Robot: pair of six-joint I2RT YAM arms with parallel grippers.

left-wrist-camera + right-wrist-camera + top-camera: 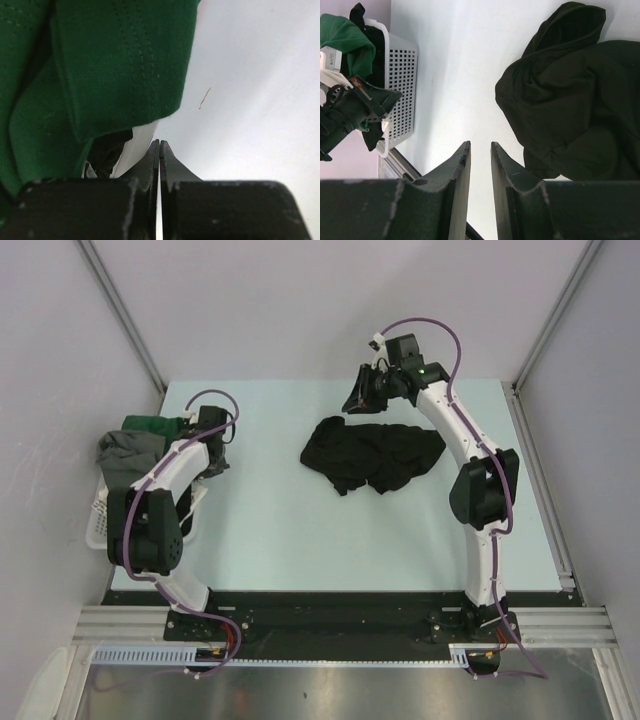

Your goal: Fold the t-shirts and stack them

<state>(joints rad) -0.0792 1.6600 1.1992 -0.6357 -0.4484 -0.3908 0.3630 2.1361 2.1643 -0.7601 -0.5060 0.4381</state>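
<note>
A black t-shirt (372, 455) lies crumpled on the pale table, a little right of the middle; it also shows in the right wrist view (565, 100). A dark green t-shirt (150, 426) and a grey one (128, 452) are heaped in the white basket (100, 515) at the left edge. My left gripper (212, 462) is shut and empty at the basket's right side, with the green shirt (100, 65) close ahead and to its left. My right gripper (362, 395) hovers behind the black shirt, jaws a narrow gap apart (480, 145) with nothing between them.
The white slatted basket (400, 90) stands at the table's left edge, with the left arm (350, 107) beside it. Its rim (135, 142) is just left of my left fingertips. Grey walls enclose the table on three sides. A metal rail (540, 455) runs along the right edge.
</note>
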